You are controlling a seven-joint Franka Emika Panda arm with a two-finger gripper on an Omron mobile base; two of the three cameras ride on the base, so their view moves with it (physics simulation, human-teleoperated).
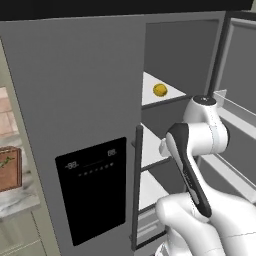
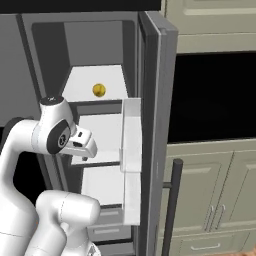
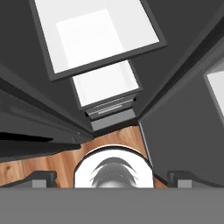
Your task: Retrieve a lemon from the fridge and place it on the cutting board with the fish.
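The fridge (image 1: 75,100) stands with its right-hand door swung open, and the lemon (image 1: 160,90) sits alone on the upper white shelf (image 1: 170,92) inside, toward the middle of that shelf. The left base view alone takes in the closed left door with its black dispenser panel (image 1: 91,189) and dark bar handle (image 1: 135,187), and, at the far left edge, the reddish-brown cutting board (image 1: 10,169) on a pale marble surface (image 1: 17,200), with the slender fish (image 1: 6,162) lying on it. The right base view shows the lemon (image 2: 99,90) from the other side, along with the inner face of the open door and its white door bins (image 2: 131,160), and the pale green cabinets (image 2: 215,195) beyond. In it the hand (image 2: 86,156) hangs at the level of the second shelf, below the lemon and well apart from it. The hand view looks steeply down the inside of the fridge past stacked white shelves (image 3: 98,37) to a wood floor (image 3: 39,164); the two dark fingertips (image 3: 37,179) sit far apart at the bottom corners, the hand spread wide and empty.
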